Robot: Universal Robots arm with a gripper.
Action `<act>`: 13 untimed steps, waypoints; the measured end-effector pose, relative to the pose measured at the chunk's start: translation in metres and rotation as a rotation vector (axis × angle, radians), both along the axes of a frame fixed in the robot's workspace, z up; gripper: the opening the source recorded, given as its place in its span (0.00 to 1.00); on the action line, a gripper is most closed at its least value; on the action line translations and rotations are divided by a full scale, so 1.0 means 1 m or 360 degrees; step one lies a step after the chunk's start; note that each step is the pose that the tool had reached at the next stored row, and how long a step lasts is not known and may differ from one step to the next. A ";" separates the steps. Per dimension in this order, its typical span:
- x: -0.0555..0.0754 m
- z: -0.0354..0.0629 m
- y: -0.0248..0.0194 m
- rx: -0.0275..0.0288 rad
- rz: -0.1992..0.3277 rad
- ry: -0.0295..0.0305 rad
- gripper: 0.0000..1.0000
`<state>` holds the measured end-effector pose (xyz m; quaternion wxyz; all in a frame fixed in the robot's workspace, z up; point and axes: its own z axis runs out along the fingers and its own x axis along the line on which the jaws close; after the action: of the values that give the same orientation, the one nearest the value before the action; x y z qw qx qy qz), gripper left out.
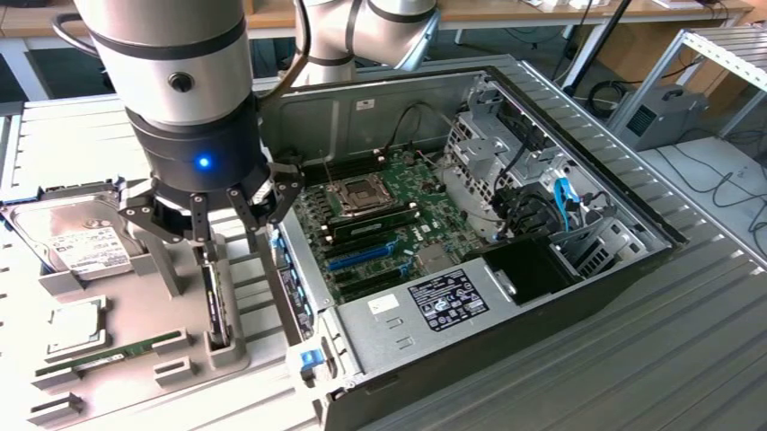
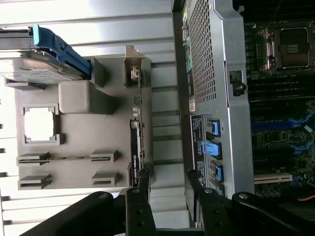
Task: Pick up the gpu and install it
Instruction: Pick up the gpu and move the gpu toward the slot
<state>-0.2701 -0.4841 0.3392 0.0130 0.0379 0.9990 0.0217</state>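
The gpu [image 1: 215, 301] is a thin black card standing on edge in a slot of the grey holder [image 1: 144, 305] on the exterior view's left. My gripper [image 1: 228, 232] hangs just above its top edge, open, with nothing between the fingers. In the wrist view the gpu [image 2: 138, 142] appears edge-on, roughly in line with one of the black fingers [image 2: 142, 179], and the gripper [image 2: 168, 179] is centred slightly towards the case. The open computer case [image 1: 504, 117] lies beside the holder, its motherboard showing blue slots [image 1: 359, 256].
The holder also carries a silver hard drive [image 1: 78, 242], a square processor [image 1: 74, 325] and a green memory stick [image 1: 114, 352]. The case's rear wall [image 2: 216, 73] stands close beside the gpu slot. Cables and a drive cage [image 1: 527, 189] occupy the case's far end.
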 end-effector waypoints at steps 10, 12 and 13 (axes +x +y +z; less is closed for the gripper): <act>0.000 -0.0029 0.0000 0.00000 0.0000 0.00000 0.42; 0.000 -0.0034 0.0000 0.00000 0.0000 0.00000 0.42; 0.000 -0.0037 0.0000 0.00000 0.0000 0.00000 0.42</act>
<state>-0.2701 -0.4841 0.3356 0.0131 0.0379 0.9990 0.0217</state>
